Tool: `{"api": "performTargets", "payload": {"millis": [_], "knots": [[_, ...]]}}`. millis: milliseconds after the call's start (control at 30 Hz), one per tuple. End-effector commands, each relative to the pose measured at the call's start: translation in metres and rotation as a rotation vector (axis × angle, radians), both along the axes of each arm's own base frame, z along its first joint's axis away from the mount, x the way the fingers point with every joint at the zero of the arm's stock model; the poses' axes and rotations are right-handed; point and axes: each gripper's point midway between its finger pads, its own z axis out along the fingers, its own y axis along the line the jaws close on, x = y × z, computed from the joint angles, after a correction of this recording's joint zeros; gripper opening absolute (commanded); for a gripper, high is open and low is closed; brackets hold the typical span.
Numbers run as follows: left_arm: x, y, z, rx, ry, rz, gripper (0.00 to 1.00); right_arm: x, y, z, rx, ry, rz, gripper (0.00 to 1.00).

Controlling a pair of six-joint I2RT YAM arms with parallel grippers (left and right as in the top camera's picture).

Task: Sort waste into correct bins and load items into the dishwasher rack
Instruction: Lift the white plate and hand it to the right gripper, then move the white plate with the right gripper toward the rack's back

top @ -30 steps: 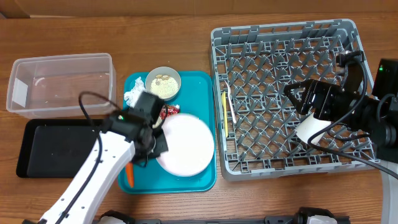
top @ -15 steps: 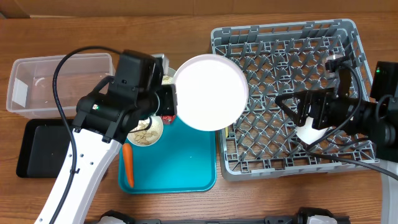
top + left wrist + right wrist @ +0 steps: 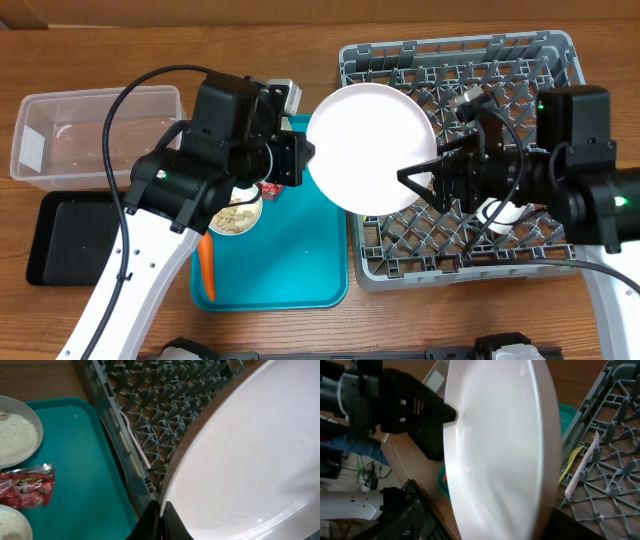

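Note:
The round white plate (image 3: 372,148) hangs in the air, tilted, over the left edge of the grey dishwasher rack (image 3: 500,60). My left gripper (image 3: 300,165) is shut on its left rim, the fingers pinching the edge (image 3: 161,510). My right gripper (image 3: 420,185) is open, its jaws standing on either side of the plate's (image 3: 500,455) lower right rim. On the teal tray (image 3: 300,270) lie a bowl of beige scraps (image 3: 235,215), a red foil wrapper (image 3: 25,487) and an orange carrot (image 3: 207,270). Pale cutlery (image 3: 582,472) lies in the rack.
The clear tub (image 3: 95,135) stands at far left with the black tray (image 3: 75,235) in front of it. A cream bowl (image 3: 497,212) sits in the rack under my right arm. A second bowl (image 3: 15,430) shows at the tray's back.
My left gripper lifted the plate off the teal tray and carried it right, to the rack's edge. My right gripper swung left from the cream bowl to the plate, its jaws narrowing.

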Motion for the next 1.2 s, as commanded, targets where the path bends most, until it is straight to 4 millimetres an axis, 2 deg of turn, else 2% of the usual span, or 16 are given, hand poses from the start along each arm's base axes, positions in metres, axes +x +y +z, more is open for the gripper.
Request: {"api": "performTargets", "payload": {"millis": [0, 100, 133, 267, 433, 467, 533, 567, 600, 633, 733, 867, 967, 1000, 1167], "knots": [[-0.011, -0.016, 0.014, -0.042, -0.027, -0.088, 0.04, 0.009, 0.003, -0.011, -0.024, 0.014, 0.012, 0.72], [-0.011, -0.017, 0.014, -0.042, -0.027, -0.089, 0.04, 0.014, 0.004, -0.016, -0.026, 0.033, 0.013, 0.6], [-0.011, -0.017, 0.014, -0.043, -0.027, -0.089, 0.04, 0.016, 0.005, -0.018, -0.027, 0.037, 0.013, 0.5], [-0.012, -0.017, 0.014, -0.041, -0.027, -0.089, 0.04, 0.022, 0.005, -0.017, -0.025, 0.023, 0.01, 0.29], [-0.012, -0.016, 0.015, -0.042, -0.027, -0.089, 0.06, 0.027, 0.004, -0.002, 0.0, 0.014, -0.041, 0.15], [-0.012, -0.016, 0.016, -0.041, -0.027, -0.088, 0.14, 0.028, 0.002, 0.0, -0.011, 0.008, -0.055, 0.13], [-0.011, -0.015, 0.016, -0.039, -0.031, -0.084, 0.45, 0.032, -0.007, 0.001, -0.042, 0.011, -0.124, 0.11], [-0.011, -0.014, 0.017, -0.036, -0.032, -0.079, 0.56, 0.036, -0.013, 0.0, -0.067, 0.015, -0.176, 0.11], [-0.01, -0.013, 0.017, -0.029, -0.033, -0.075, 0.73, 0.039, -0.022, -0.001, -0.097, 0.018, -0.241, 0.1], [-0.01, -0.011, 0.016, -0.018, -0.036, -0.071, 0.78, 0.043, -0.031, -0.002, -0.124, 0.022, -0.304, 0.1], [-0.008, 0.001, 0.012, 0.047, -0.034, -0.029, 0.8, 0.049, -0.067, -0.006, -0.233, 0.018, -0.52, 0.1], [-0.01, 0.016, 0.016, 0.115, -0.035, 0.014, 0.81, 0.049, -0.101, -0.007, -0.354, -0.013, -0.682, 0.11], [-0.011, 0.021, 0.024, 0.14, -0.055, 0.023, 0.82, 0.053, -0.127, -0.007, -0.451, -0.042, -0.792, 0.15], [-0.011, 0.022, 0.028, 0.141, -0.062, 0.026, 0.82, 0.056, -0.142, -0.007, -0.503, -0.055, -0.854, 0.16], [-0.01, 0.022, 0.03, 0.14, -0.069, 0.028, 0.84, 0.069, -0.181, -0.004, -0.614, -0.099, -0.977, 0.16]]}}
